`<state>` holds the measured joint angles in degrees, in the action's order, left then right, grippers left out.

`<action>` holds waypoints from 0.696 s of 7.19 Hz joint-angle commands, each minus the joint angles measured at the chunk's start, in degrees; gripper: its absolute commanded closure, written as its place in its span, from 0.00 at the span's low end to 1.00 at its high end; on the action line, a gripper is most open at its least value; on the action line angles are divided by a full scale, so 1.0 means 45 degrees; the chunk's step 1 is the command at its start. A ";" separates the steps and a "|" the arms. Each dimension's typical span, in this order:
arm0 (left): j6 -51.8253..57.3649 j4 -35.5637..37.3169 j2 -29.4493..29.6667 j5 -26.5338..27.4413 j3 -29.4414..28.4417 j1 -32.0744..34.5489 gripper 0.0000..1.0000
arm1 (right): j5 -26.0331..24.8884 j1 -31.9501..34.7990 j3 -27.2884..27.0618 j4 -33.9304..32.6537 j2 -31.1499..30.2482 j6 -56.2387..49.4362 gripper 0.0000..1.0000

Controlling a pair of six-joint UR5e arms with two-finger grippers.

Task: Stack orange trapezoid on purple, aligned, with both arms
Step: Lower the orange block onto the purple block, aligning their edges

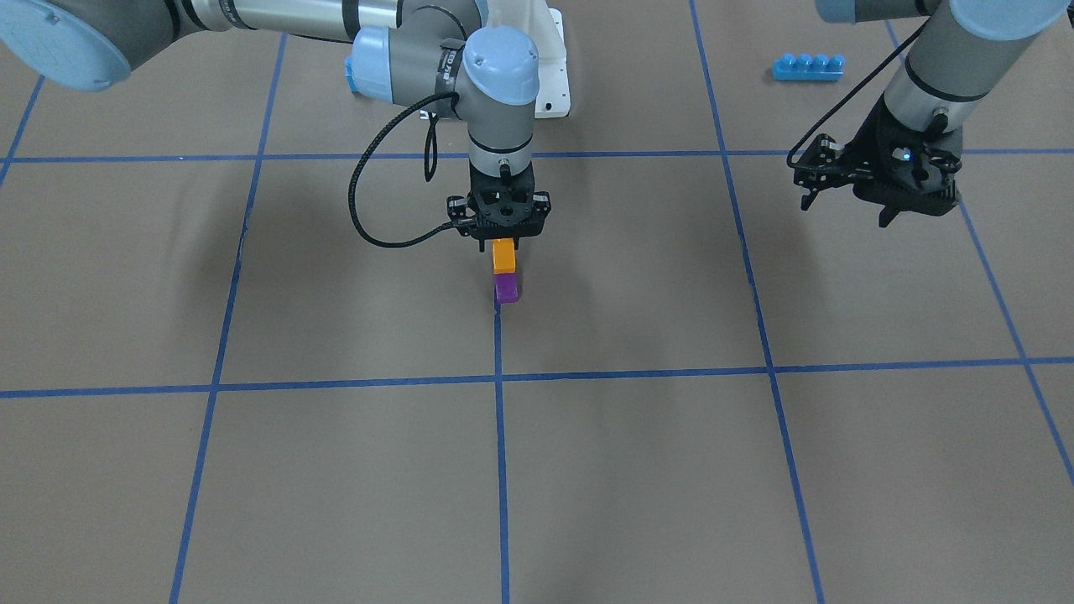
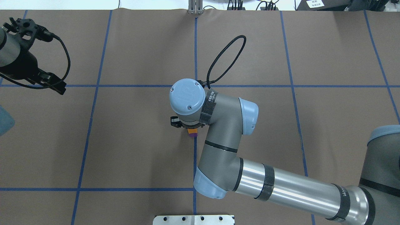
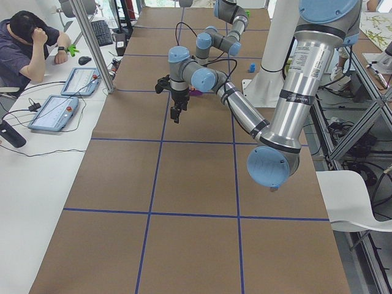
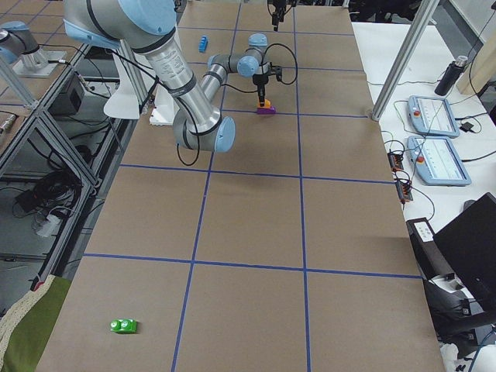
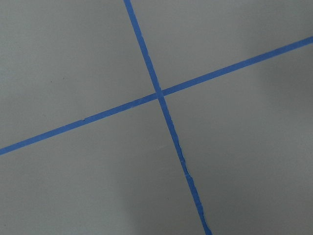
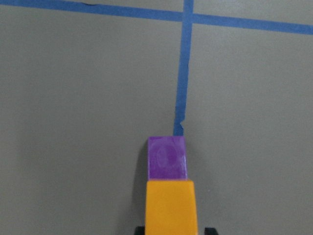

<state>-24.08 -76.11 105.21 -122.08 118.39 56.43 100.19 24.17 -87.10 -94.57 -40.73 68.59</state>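
My right gripper (image 1: 503, 243) is opening around the orange trapezoid (image 1: 503, 256), directly over the purple block (image 1: 507, 289), which rests on the table beside a blue tape line. In the right wrist view the orange block (image 6: 171, 205) sits between the fingertips and the purple block's (image 6: 167, 157) smooth face shows just beyond it. I cannot tell whether the two blocks touch. From overhead only slivers of orange (image 2: 193, 130) and purple (image 2: 193, 135) show under the wrist. My left gripper (image 1: 847, 211) hangs open and empty far off to the side, above bare table.
A long blue four-stud brick (image 1: 808, 67) lies near the left arm. The white robot base plate (image 1: 550, 67) is behind the blocks. A green toy (image 4: 122, 326) lies far down the table. Operators' tablets (image 4: 438, 116) sit along the table's edge.
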 commanded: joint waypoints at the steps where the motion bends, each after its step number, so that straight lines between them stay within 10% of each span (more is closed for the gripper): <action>1: -0.0019 -0.0001 0.0000 0.0000 0.0018 0.0000 0.00 | 0.0020 0.0001 -0.0117 -0.0019 0.0008 0.0013 0.00; 5: -0.0020 -0.0001 0.0000 0.0000 0.0019 0.0000 0.00 | 0.0040 0.0293 -0.0742 -0.0058 -0.0186 -0.0105 0.00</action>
<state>-24.17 -76.11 105.21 -122.08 118.47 56.43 100.55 25.28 -90.11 -94.84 -41.03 68.16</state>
